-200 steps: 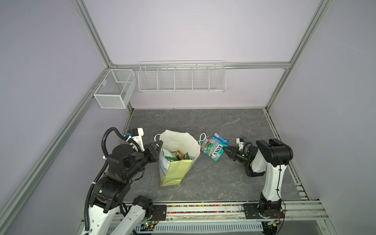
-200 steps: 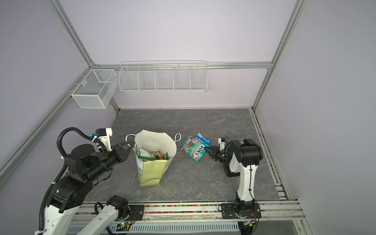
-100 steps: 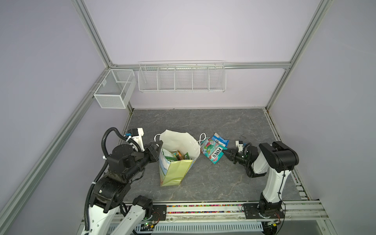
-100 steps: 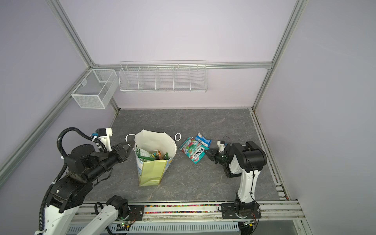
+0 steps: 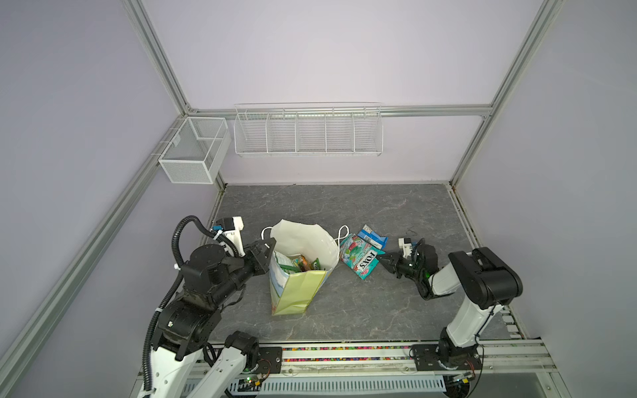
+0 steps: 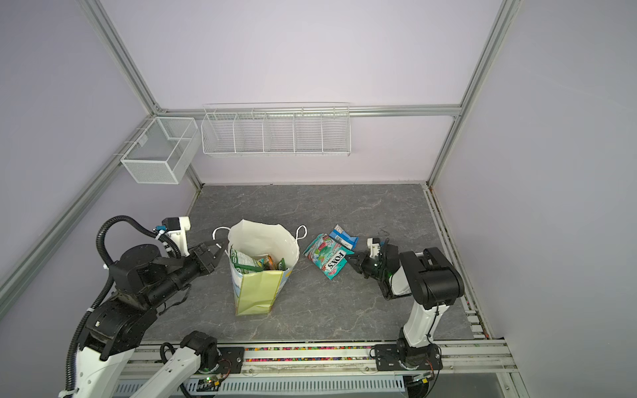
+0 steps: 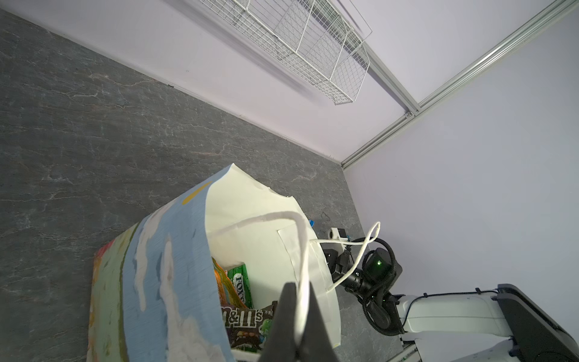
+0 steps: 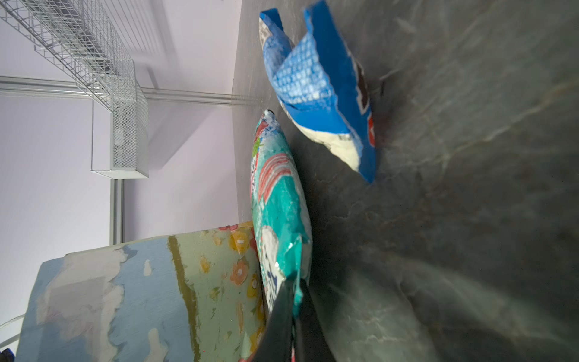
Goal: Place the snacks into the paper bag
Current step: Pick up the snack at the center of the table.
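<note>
The paper bag (image 5: 299, 291) (image 6: 256, 293) stands upright and open at the table's middle, with its blue printed face (image 7: 169, 266) (image 8: 125, 288) showing in both wrist views. Several snacks (image 5: 298, 265) (image 6: 256, 263) (image 7: 244, 310) lie inside it. My left gripper (image 5: 270, 246) (image 6: 222, 246) (image 7: 299, 301) is shut on the bag's white cord handle (image 7: 300, 250). Right of the bag, a teal FOX'S packet (image 5: 358, 256) (image 6: 325, 256) (image 8: 279, 200) lies on the table. My right gripper (image 5: 381, 257) (image 6: 348, 257) (image 8: 294, 301) is shut on its near edge. A blue packet (image 5: 372, 237) (image 6: 343, 236) (image 8: 313, 87) lies just behind.
A long white wire basket (image 5: 308, 132) (image 6: 275, 131) hangs on the back wall, and a smaller one (image 5: 193, 151) (image 6: 158, 151) hangs at the back left corner. The arms' base rail (image 5: 344, 351) runs along the table's front edge.
The right arm's elbow has swung toward the front right, and the gripped teal packet has shifted slightly forward. The left arm and the bag have not moved.
</note>
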